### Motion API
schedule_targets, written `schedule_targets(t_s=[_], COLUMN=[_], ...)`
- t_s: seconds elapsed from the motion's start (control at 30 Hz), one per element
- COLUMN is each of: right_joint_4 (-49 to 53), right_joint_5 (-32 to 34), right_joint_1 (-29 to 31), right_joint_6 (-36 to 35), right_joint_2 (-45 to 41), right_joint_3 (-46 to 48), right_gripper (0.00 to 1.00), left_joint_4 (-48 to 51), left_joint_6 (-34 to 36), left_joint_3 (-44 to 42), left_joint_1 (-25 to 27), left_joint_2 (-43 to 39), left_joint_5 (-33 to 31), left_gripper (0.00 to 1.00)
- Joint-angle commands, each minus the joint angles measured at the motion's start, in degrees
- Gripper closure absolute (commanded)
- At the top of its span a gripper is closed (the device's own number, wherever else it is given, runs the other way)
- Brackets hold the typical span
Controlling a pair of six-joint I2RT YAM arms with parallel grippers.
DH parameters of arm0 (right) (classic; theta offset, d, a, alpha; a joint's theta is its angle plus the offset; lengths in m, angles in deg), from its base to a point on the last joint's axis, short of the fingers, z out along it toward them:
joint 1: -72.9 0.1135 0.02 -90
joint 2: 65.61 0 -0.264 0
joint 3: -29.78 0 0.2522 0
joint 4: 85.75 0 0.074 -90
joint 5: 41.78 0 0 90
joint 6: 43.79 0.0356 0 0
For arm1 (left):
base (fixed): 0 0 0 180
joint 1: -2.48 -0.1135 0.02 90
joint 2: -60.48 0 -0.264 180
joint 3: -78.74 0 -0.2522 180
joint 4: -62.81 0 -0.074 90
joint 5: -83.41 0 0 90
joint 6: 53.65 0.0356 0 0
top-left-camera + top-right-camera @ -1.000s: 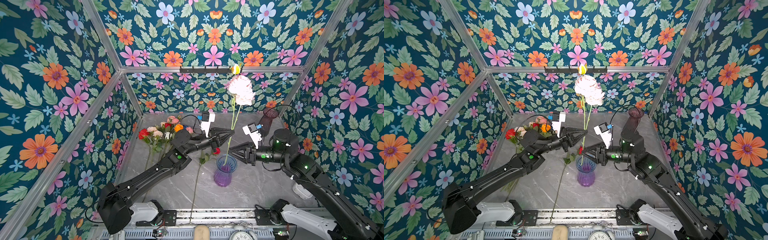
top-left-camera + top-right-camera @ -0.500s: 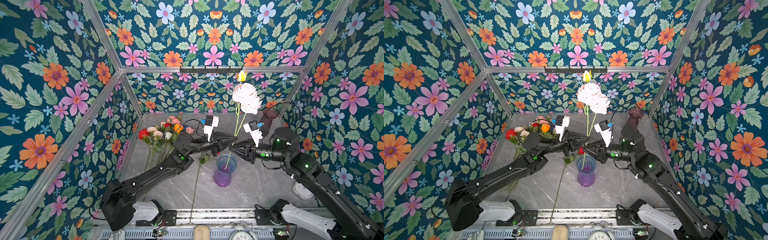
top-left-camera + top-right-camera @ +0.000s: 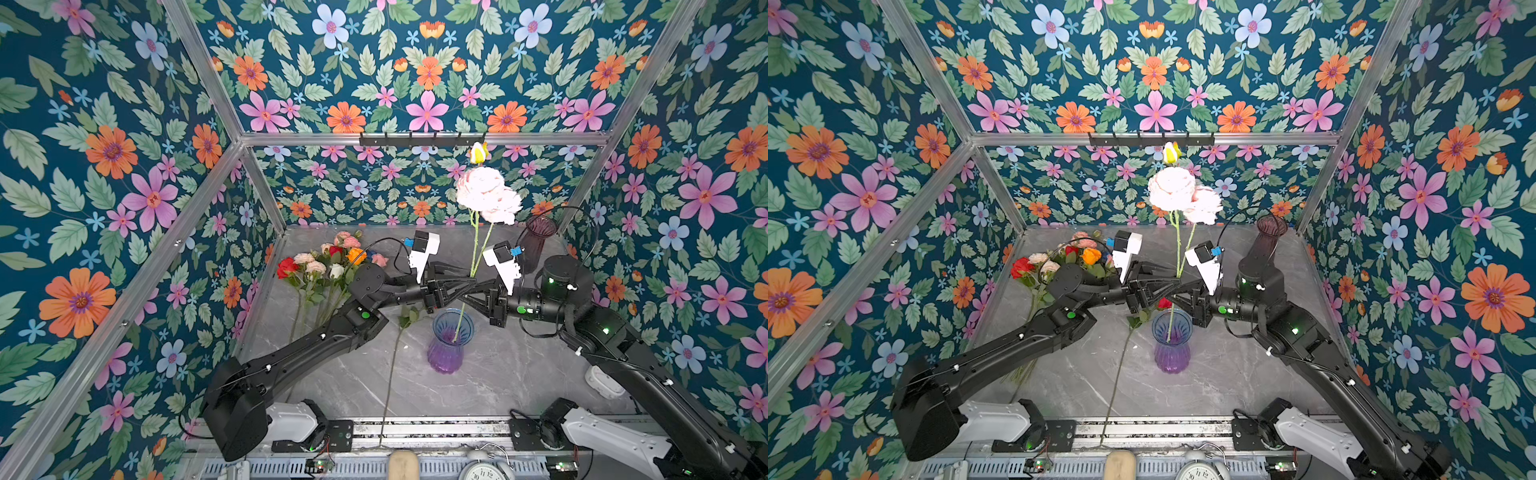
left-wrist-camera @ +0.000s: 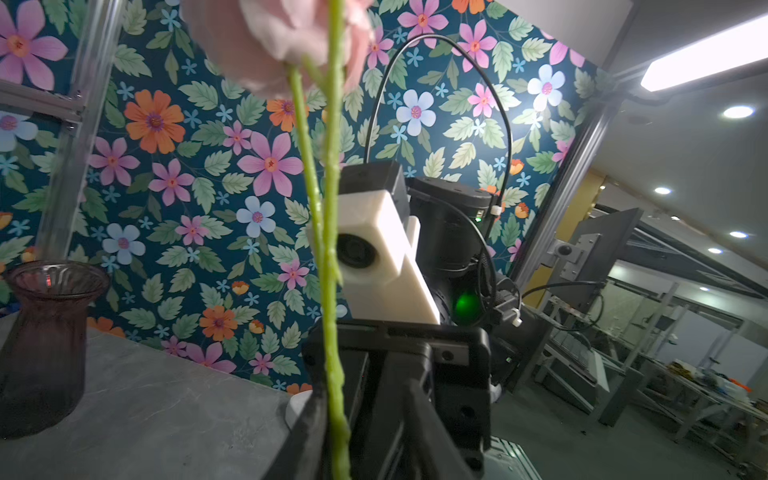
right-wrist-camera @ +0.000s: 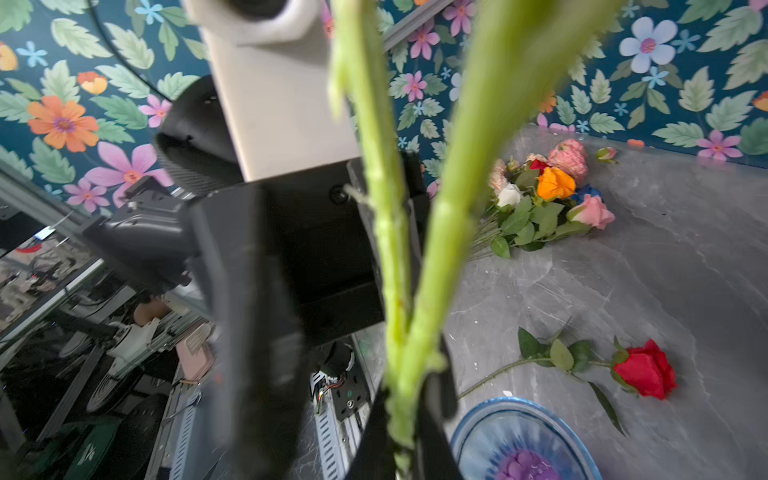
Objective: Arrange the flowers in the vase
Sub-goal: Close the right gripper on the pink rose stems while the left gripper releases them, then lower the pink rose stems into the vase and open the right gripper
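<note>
Two pale pink flowers (image 3: 486, 199) and a yellow bud (image 3: 478, 153) stand upright on long green stems whose lower ends reach into the purple-and-blue glass vase (image 3: 451, 345) in both top views. My right gripper (image 5: 405, 419) is shut on the stems (image 5: 390, 249) just above the vase (image 5: 498, 432). My left gripper (image 4: 365, 449) meets it from the other side and is open, with a stem (image 4: 334, 374) lying along one finger (image 4: 307, 436). Both grippers' tips overlap above the vase mouth in a top view, left gripper (image 3: 466, 286) and right gripper (image 3: 474, 290).
A bunch of loose flowers (image 3: 328, 266) lies at the back left of the grey table. A single red rose (image 5: 644, 370) lies beside the vase, its stem (image 3: 390, 374) running to the front edge. A dark vase (image 3: 536, 241) stands at the back right. A clock (image 3: 484, 471) sits by the front rail.
The right gripper has closed on the stems and the left gripper has opened off them. The pink blooms have shifted slightly to the right.
</note>
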Motion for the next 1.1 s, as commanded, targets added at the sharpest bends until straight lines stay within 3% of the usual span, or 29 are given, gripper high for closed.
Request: schedule_targets(t_s=[0.0,0.13,0.27,0.4,0.5,0.9,1.07], right_joint_4=[-0.78,-0.44,-3.73,-8.99,-8.90,-14.53,-14.56], right_joint_5=[2.70,5.20,6.60,9.02,9.44,9.97,15.57], right_joint_1=[0.14,0.13,0.11,0.15,0.44,2.72,7.47], right_joint_6=[-1.70,-3.26,-5.11,-5.43,-6.78,-10.25,-13.15], right_joint_2=[-0.48,-0.96,-1.49,-2.60,-1.99,-3.70,-3.32], right_joint_3=[-0.10,0.27,2.85,7.08,8.11,17.56,19.75], right_gripper=[1.00,1.00,1.00,1.00,1.00,1.00,1.00], left_joint_4=[15.61,25.19,30.84,39.34,43.36,42.94,42.34], left_joint_6=[10.48,14.31,15.42,15.33,14.67,14.75,14.73], left_joint_3=[0.35,-1.52,-6.92,-10.75,-12.59,-16.64,-17.51], left_joint_1=[-0.04,-0.06,-0.04,-0.04,-0.04,-0.07,-0.06], left_joint_2=[-3.46,-8.50,-15.58,-21.65,-24.50,-27.90,-28.37], left_joint_5=[-11.47,-20.78,-31.86,-47.40,-53.70,-53.68,-53.59], left_gripper=[0.26,0.21,0.22,0.24,0.25,0.25,0.25])
